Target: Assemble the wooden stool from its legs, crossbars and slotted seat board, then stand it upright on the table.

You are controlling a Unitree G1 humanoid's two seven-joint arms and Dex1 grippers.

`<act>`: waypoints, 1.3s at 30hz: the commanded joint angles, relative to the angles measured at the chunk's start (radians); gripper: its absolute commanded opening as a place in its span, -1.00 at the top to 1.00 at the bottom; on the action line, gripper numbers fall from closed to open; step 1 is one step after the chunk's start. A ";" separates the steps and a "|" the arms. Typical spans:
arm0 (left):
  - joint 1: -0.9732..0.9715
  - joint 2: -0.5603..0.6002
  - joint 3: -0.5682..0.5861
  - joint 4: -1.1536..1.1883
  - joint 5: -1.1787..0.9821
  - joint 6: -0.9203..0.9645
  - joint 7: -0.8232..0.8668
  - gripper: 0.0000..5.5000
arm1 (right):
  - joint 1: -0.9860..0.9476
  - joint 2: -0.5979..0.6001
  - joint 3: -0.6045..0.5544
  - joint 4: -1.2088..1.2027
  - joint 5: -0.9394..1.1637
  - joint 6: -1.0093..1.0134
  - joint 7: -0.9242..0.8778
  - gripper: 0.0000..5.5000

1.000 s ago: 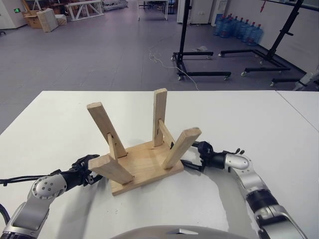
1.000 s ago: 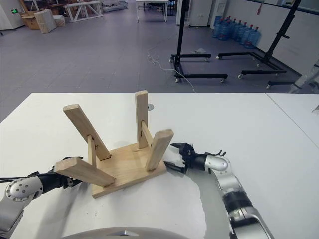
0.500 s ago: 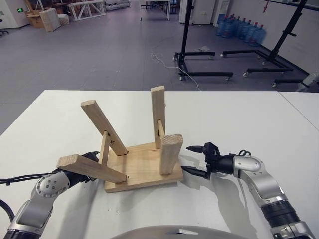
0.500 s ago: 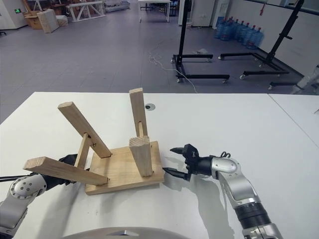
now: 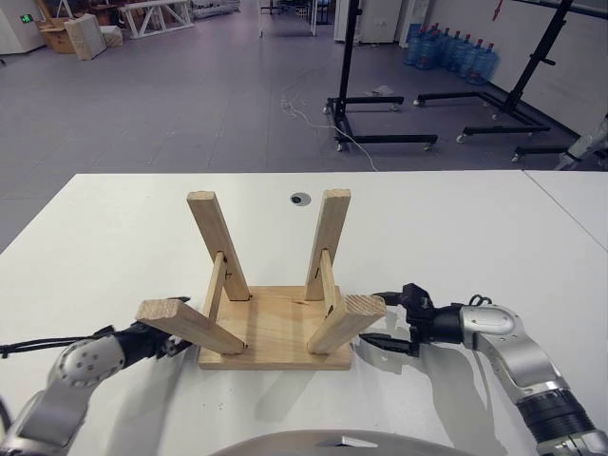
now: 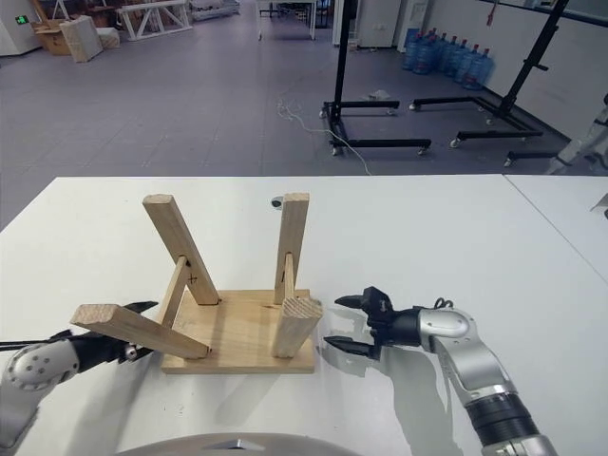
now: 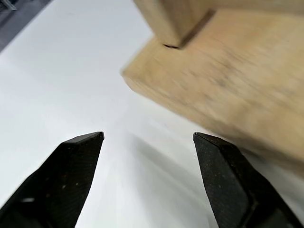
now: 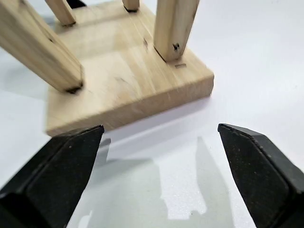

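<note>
The wooden stool rests upside down on the white table point(image 5: 456, 237). Its seat board point(image 5: 275, 332) lies flat, and the legs point(image 5: 217, 242) and crossbars point(image 5: 325, 275) stick up from it. Just off the board's left edge, under the near left leg point(image 5: 188, 325), is my left gripper point(image 5: 176, 340). It is open, and the board's edge point(image 7: 228, 80) lies a little beyond its fingertips point(image 7: 71, 166). My right gripper point(image 5: 372, 318) is open just off the board's right edge, beside the near right leg point(image 5: 344, 323). The board point(image 8: 128, 80) sits ahead of its spread fingers point(image 8: 256, 161).
A small round hole point(image 5: 300, 199) is in the tabletop behind the stool. A second white table point(image 5: 579, 199) adjoins at the far right. Black wheeled stands point(image 5: 380, 104) are on the floor beyond the table. Bare tabletop lies on both sides of the stool.
The upside-down stool has swivelled on the table until its board lies square to the front edge. My right gripper has come off the board's edge and stands open beside it.
</note>
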 commanded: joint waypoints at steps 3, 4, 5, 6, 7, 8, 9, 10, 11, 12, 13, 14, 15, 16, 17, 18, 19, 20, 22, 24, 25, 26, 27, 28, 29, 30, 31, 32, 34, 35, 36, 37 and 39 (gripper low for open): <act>0.144 0.115 0.166 -0.107 -0.088 -0.013 -0.180 -0.26 | 0.050 -0.059 -0.045 -0.148 0.150 0.083 0.098 -0.62; 0.141 0.113 0.159 -0.135 -0.109 -0.006 -0.201 -0.26 | 0.053 -0.057 -0.037 -0.166 0.157 0.094 0.097 -0.62; 0.136 0.108 0.147 -0.165 -0.129 -0.001 -0.216 -0.26 | 0.053 -0.049 -0.023 -0.178 0.154 0.097 0.092 -0.62; 0.128 0.100 0.138 -0.190 -0.146 0.004 -0.223 -0.26 | 0.052 -0.040 -0.010 -0.185 0.151 0.100 0.088 -0.62; 0.120 0.092 0.133 -0.210 -0.158 0.008 -0.226 -0.26 | 0.051 -0.034 0.004 -0.189 0.148 0.102 0.086 -0.62; 0.113 0.083 0.130 -0.229 -0.172 0.010 -0.225 -0.26 | 0.049 -0.027 0.016 -0.191 0.147 0.106 0.083 -0.62; 0.098 0.061 0.131 -0.257 -0.216 0.001 -0.226 -0.26 | 0.045 -0.019 0.032 -0.184 0.139 0.102 0.081 -0.62; 0.091 0.048 0.133 -0.287 -0.268 0.010 -0.235 -0.26 | 0.040 -0.012 0.048 -0.175 0.128 0.094 0.076 -0.62; 0.093 0.043 0.134 -0.310 -0.300 0.017 -0.247 -0.26 | 0.034 -0.005 0.060 -0.167 0.121 0.089 0.070 -0.62; 0.098 0.043 0.132 -0.326 -0.318 0.024 -0.259 -0.26 | 0.031 0.000 0.066 -0.163 0.116 0.086 0.066 -0.62; 0.096 0.043 0.124 -0.327 -0.316 0.028 -0.263 -0.26 | 0.027 0.006 0.071 -0.157 0.112 0.085 0.062 -0.62; 0.091 0.041 0.115 -0.322 -0.309 0.028 -0.263 -0.26 | 0.025 0.010 0.075 -0.152 0.108 0.083 0.059 -0.62; 0.090 0.038 0.108 -0.322 -0.312 0.032 -0.265 -0.26 | 0.022 0.014 0.079 -0.147 0.105 0.082 0.058 -0.62; 0.089 0.035 0.099 -0.323 -0.314 0.036 -0.264 -0.26 | 0.018 0.017 0.083 -0.141 0.102 0.081 0.058 -0.62; 0.089 0.032 0.089 -0.325 -0.320 0.042 -0.268 -0.26 | 0.013 0.022 0.087 -0.136 0.102 0.083 0.056 -0.62; 0.089 0.030 0.080 -0.327 -0.324 0.046 -0.271 -0.19 | 0.008 0.025 0.090 -0.133 0.105 0.086 0.056 -0.63; 0.090 0.026 0.074 -0.329 -0.324 0.049 -0.270 -0.19 | 0.005 0.026 0.093 -0.132 0.108 0.088 0.058 -0.63; 0.088 0.019 0.067 -0.332 -0.332 0.056 -0.269 -0.11 | 0.000 0.029 0.098 -0.129 0.107 0.089 0.059 -0.63; 0.068 0.009 0.047 -0.332 -0.326 0.064 -0.259 -0.01 | -0.007 0.035 0.112 -0.124 0.103 0.089 0.063 -0.63; 0.052 0.002 0.028 -0.334 -0.315 0.068 -0.250 0.08 | -0.009 0.035 0.126 -0.124 0.103 0.091 0.073 -0.63; 0.047 -0.001 0.021 -0.334 -0.310 0.069 -0.247 0.09 | -0.010 0.035 0.130 -0.122 0.102 0.089 0.075 -0.63; 0.039 -0.003 0.013 -0.333 -0.306 0.072 -0.244 0.15 | -0.013 0.037 0.134 -0.117 0.103 0.087 0.078 -0.55; 0.032 -0.004 0.007 -0.333 -0.307 0.075 -0.242 0.21 | -0.016 0.039 0.137 -0.115 0.105 0.084 0.080 -0.50; 0.029 -0.005 0.004 -0.334 -0.312 0.081 -0.242 0.25 | -0.017 0.040 0.139 -0.115 0.107 0.084 0.082 -0.45; 0.025 -0.005 0.003 -0.337 -0.316 0.085 -0.242 0.32 | -0.020 0.042 0.142 -0.113 0.109 0.084 0.085 -0.37; 0.022 -0.006 0.002 -0.338 -0.319 0.088 -0.242 0.41 | -0.023 0.043 0.146 -0.111 0.108 0.083 0.088 -0.27; 0.019 -0.006 0.001 -0.336 -0.320 0.090 -0.245 0.47 | -0.028 0.047 0.148 -0.106 0.108 0.081 0.091 -0.19; 0.017 -0.006 0.002 -0.335 -0.321 0.090 -0.247 0.51 | -0.033 0.050 0.150 -0.102 0.109 0.080 0.093 -0.14; 0.011 -0.006 0.000 -0.329 -0.320 0.091 -0.251 0.57 | -0.044 0.054 0.149 -0.095 0.112 0.078 0.097 -0.04; 0.002 -0.009 -0.002 -0.325 -0.318 0.092 -0.248 0.58 | -0.048 0.056 0.146 -0.091 0.109 0.072 0.095 0.03; -0.012 -0.014 -0.005 -0.324 -0.319 0.107 -0.235 0.59 | -0.052 0.060 0.144 -0.084 0.104 0.060 0.092 0.09; -0.028 -0.021 -0.012 -0.328 -0.330 0.119 -0.230 0.59 | -0.054 0.063 0.143 -0.078 0.100 0.049 0.092 0.15; -0.044 -0.028 -0.024 -0.345 -0.352 0.136 -0.234 0.59 | -0.059 0.065 0.146 -0.073 0.099 0.036 0.098 0.29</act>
